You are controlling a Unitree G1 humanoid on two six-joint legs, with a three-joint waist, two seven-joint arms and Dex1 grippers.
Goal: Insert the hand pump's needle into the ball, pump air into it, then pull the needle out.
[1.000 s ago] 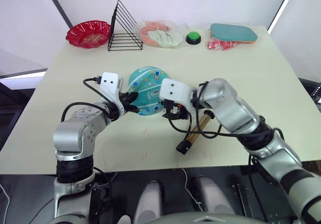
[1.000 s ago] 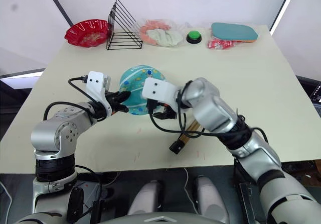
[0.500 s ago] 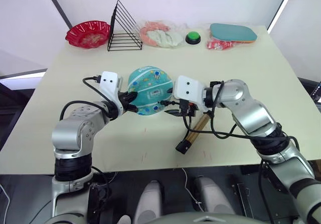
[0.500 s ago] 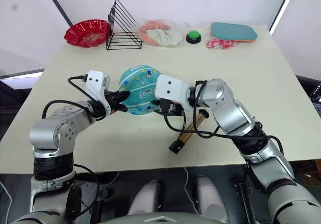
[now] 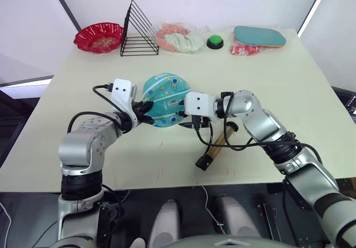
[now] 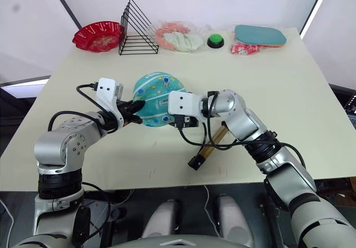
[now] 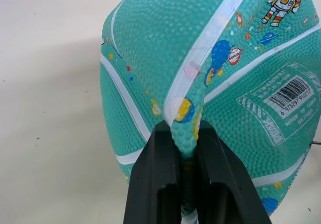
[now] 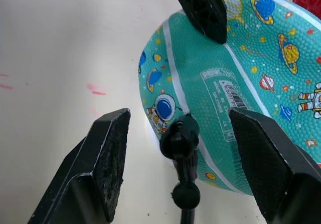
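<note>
- We see the teal rubber basketball-style ball (image 5: 166, 100) with white seam lines, cartoon prints and a white barcode sticker resting near the middle of the pale table (image 5: 300, 81), somewhat toward its left edge.
- The ball looks soft: in the left wrist view a fold of its skin is squeezed between the left gripper's (image 7: 187, 153) two black fingers.
- The left gripper (image 5: 146, 113) thus pinches the ball on the side facing the table's left edge.
- The right gripper (image 8: 186, 133) sits just beside the ball's other side, its two black fingers spread wide, closing on nothing.
- Between those fingers we see the black end fitting of the thin black hose (image 8: 183, 148) touching the ball's surface by the barcode sticker.
- We cannot tell whether the needle is in the ball; the pin is hidden by the fitting.
- The slim hand pump (image 5: 214, 148) with translucent amber-gold barrel and black end caps lies flat on the table near its front edge, under the right forearm, apart from the ball.
- Along the far edge: a red bowl (image 5: 99, 37), a black wire rack (image 5: 138, 32), a green button (image 5: 214, 41).
</note>
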